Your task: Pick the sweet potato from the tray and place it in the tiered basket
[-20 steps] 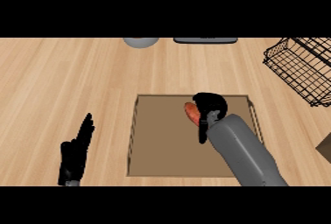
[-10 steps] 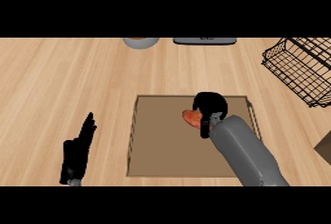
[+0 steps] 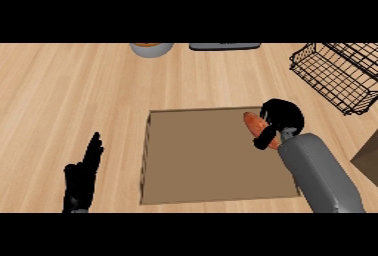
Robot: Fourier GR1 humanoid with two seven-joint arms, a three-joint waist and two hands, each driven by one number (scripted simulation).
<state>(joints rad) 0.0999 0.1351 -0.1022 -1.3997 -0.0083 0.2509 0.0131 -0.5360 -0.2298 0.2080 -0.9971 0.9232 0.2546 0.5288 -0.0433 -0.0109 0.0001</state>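
Note:
The orange sweet potato (image 3: pixel 256 125) is held in my right hand (image 3: pixel 282 117), whose fingers curl round it above the right edge of the brown tray (image 3: pixel 199 165). Most of the sweet potato's right side is hidden by the hand. The black wire tiered basket (image 3: pixel 338 74) stands at the upper right, apart from the hand. My left hand (image 3: pixel 81 175) rests open at the lower left on the counter, fingers pointing up, left of the tray.
A grey bowl (image 3: pixel 151 49) and a dark flat object (image 3: pixel 224 46) sit at the counter's far edge. A dark brown corner (image 3: pixel 367 155) shows at the right edge, below the basket.
My right hand has risen and shifted right with the sweet potato, from the tray's upper middle to its right edge. The left hand stays where it was.

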